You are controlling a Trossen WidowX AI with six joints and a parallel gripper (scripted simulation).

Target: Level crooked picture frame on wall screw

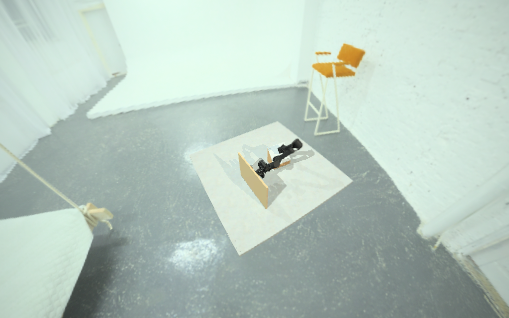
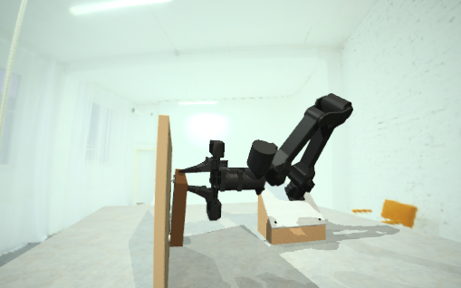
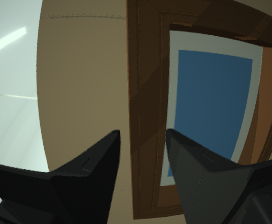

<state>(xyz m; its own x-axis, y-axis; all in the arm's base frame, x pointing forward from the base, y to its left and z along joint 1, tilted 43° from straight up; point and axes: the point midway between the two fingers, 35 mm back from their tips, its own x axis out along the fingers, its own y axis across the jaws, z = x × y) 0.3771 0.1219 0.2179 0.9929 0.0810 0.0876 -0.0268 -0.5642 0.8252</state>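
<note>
The brown picture frame (image 2: 178, 217) (image 3: 146, 100) hangs on the near face of the upright wooden wall board (image 1: 253, 181) (image 2: 161, 204) (image 3: 82, 90). It has a blue picture (image 3: 212, 95) with a pale border. In the wrist view its outer edge leans slightly. My gripper (image 2: 183, 179) (image 3: 143, 135) is partly open around the frame's top bar. The upper finger is just over the top edge, the lower one in front of the frame at the bar's inner edge. A narrow gap shows between one fingertip and the frame. The screw and the notched strip are hidden.
A wooden block with a sloping white top (image 2: 293, 213) stands below the arm. The board stands on a pale mat (image 1: 312, 185). An orange chair (image 1: 350, 56) (image 2: 398, 213) is farther off, beyond the mat.
</note>
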